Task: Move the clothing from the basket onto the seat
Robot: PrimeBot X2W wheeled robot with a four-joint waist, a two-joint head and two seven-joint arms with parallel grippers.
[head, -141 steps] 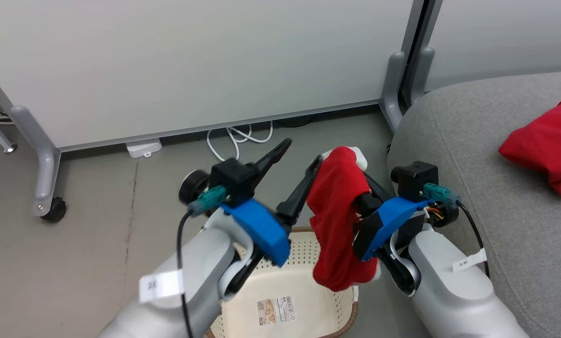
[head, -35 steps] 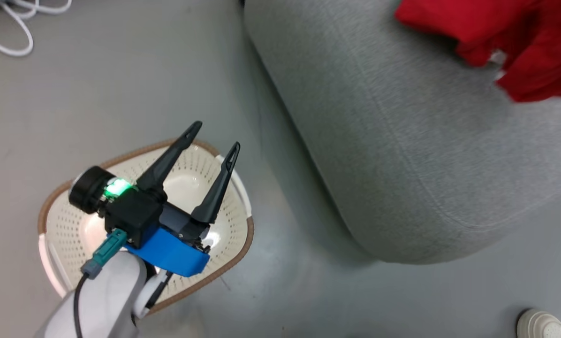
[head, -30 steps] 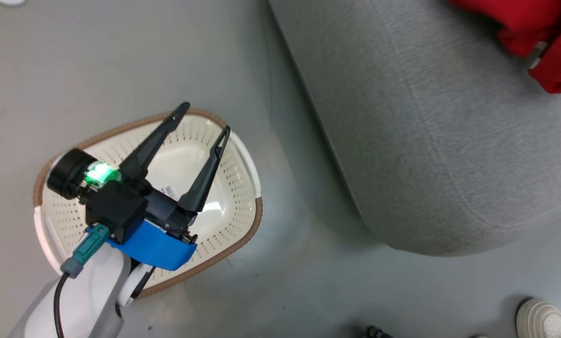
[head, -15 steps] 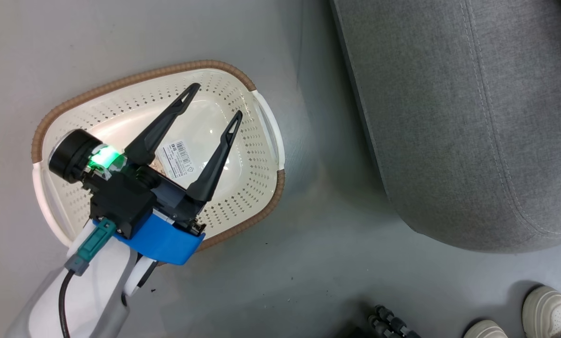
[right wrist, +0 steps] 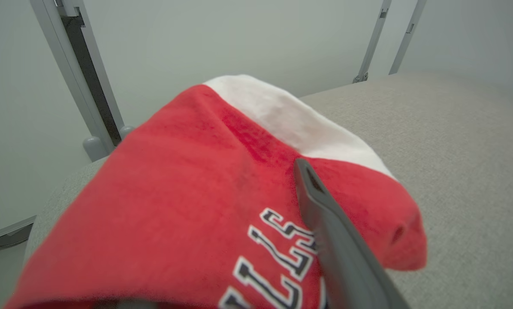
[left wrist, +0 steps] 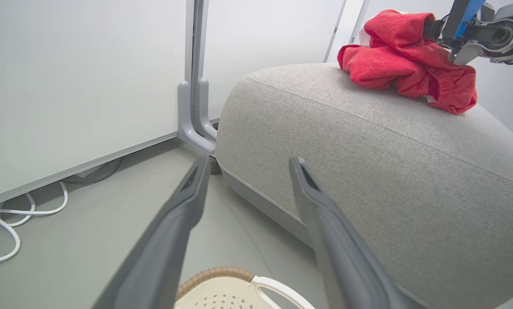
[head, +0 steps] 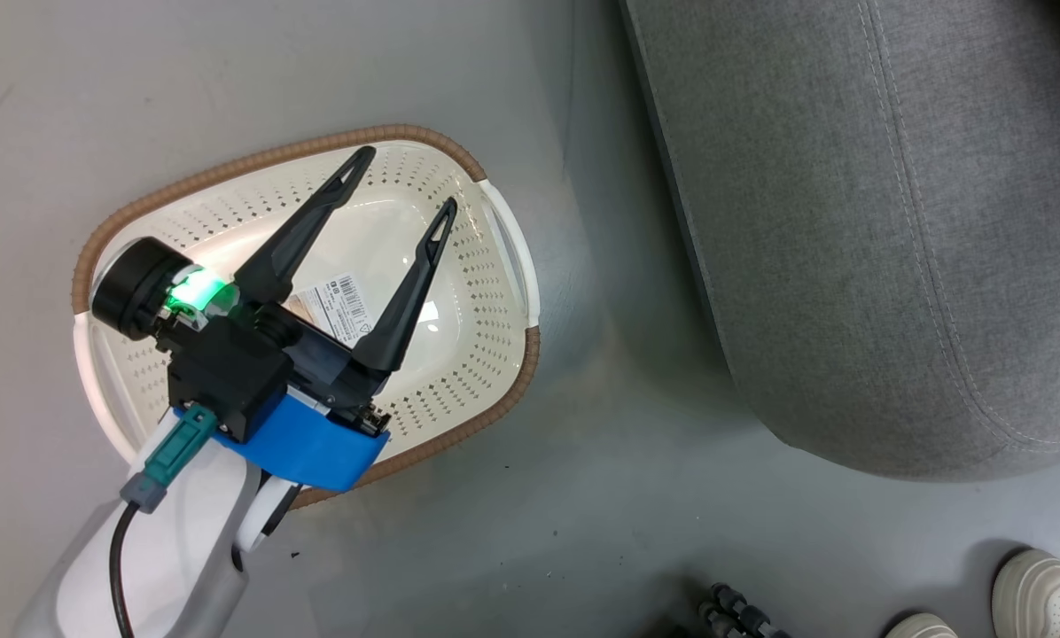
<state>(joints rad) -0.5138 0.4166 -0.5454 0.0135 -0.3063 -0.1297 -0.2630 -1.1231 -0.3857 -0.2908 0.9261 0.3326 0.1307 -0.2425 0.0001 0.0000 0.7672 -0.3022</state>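
The cream basket [head: 273, 155] stands on the floor with just its label [head: 339, 310] inside. My left gripper [head: 406, 182] hovers open above it, nothing between the fingers; in the left wrist view this gripper [left wrist: 248, 162] points at the grey seat [left wrist: 368, 150]. Both red garments, the clothing [left wrist: 402, 56], lie heaped on top of the seat. My right gripper [left wrist: 430, 30] is at the heap. In the right wrist view the lettered garment [right wrist: 175, 193] covers one finger, and the other finger [right wrist: 325, 214] stands wide to the side, so the gripper looks open.
Pale shoes of a person [head: 1035, 594] and a black ribbed object [head: 734, 611] are on the floor at the lower right. Partition panels on grey legs [left wrist: 192, 116] stand behind the seat, with white cables [left wrist: 7, 223] on the floor beneath them.
The head camera has swung down from the seat to the basket. The garment my right gripper held above the basket now lies on the seat. My left gripper stays open.
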